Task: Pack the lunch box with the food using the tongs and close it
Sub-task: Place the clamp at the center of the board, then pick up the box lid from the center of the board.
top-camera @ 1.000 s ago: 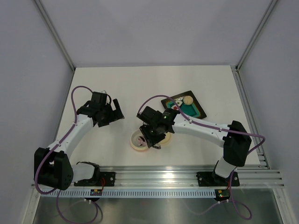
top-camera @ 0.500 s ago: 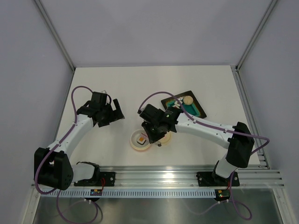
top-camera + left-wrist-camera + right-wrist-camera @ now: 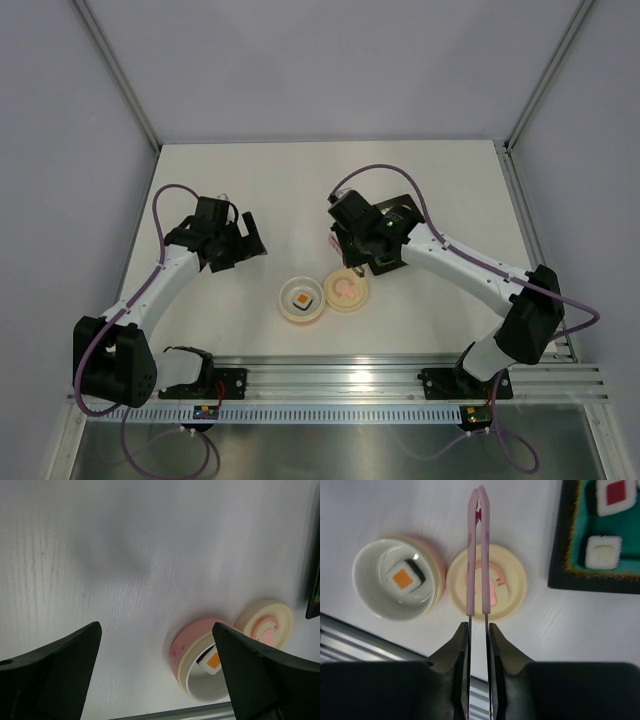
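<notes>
My right gripper (image 3: 479,628) has its fingers pinching the tongs (image 3: 479,555) from both sides. The squeeze pushes the two long arms together, so the far tips touch. I see no food between them. I think I hold the tongs this way so their thin tips can reach small bits that my fat fingers could not pick up.

The tongs hang over the lid (image 3: 512,587). It lies flat on the surface (image 3: 395,510), pink mark up, just beside the lunch box (image 3: 362,570). I guess it waits there so it is easy to put on last. The lunch box is open, and one orange piece (image 3: 405,578) sits inside. A red piece (image 3: 616,492) and a pale piece (image 3: 604,551) lie on the teal mat (image 3: 580,525) in the dark tray (image 3: 557,545), so I judge the packing is not done.

My left gripper (image 3: 155,627) hangs off to the side, fingers spread wide and holding nothing. I think it waits there to stay out of the way.

Only the right wrist view shows the food on the tray. From the top, my arm hides most of that tray. The left wrist view sees the lunch box from the side and shows its pink outer wall. Only the top view shows both arms at once, with the left gripper well apart from the lunch box.
</notes>
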You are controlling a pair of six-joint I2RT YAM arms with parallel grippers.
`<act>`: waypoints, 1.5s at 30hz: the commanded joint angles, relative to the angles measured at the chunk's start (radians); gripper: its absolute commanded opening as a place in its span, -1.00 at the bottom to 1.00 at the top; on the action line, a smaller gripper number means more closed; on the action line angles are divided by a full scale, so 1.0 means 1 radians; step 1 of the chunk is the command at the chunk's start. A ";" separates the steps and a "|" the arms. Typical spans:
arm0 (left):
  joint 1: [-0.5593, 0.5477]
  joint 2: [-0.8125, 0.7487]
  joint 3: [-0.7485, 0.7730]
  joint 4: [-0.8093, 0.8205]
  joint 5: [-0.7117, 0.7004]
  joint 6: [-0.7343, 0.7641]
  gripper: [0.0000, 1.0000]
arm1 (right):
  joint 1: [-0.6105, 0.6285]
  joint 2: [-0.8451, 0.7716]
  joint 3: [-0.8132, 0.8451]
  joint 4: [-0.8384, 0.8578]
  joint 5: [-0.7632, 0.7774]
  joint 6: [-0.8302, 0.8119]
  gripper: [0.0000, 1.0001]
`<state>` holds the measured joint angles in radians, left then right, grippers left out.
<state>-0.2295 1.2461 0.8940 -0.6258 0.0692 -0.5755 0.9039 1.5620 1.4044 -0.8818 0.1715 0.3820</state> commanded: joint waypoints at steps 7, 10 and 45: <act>0.005 -0.023 0.039 0.025 0.012 0.008 0.96 | -0.134 0.206 0.174 0.273 0.081 -0.164 -0.86; 0.005 -0.046 0.034 0.011 -0.009 0.003 0.96 | -0.137 0.323 0.243 0.360 0.102 -0.215 -0.85; 0.009 -0.065 -0.061 0.081 0.095 -0.012 0.97 | -0.138 -0.032 -0.217 0.204 -0.010 0.106 0.68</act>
<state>-0.2214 1.1679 0.8398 -0.6060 0.1177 -0.5808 0.7639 1.5539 1.2423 -0.5968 0.1917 0.3790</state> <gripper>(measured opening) 0.983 0.837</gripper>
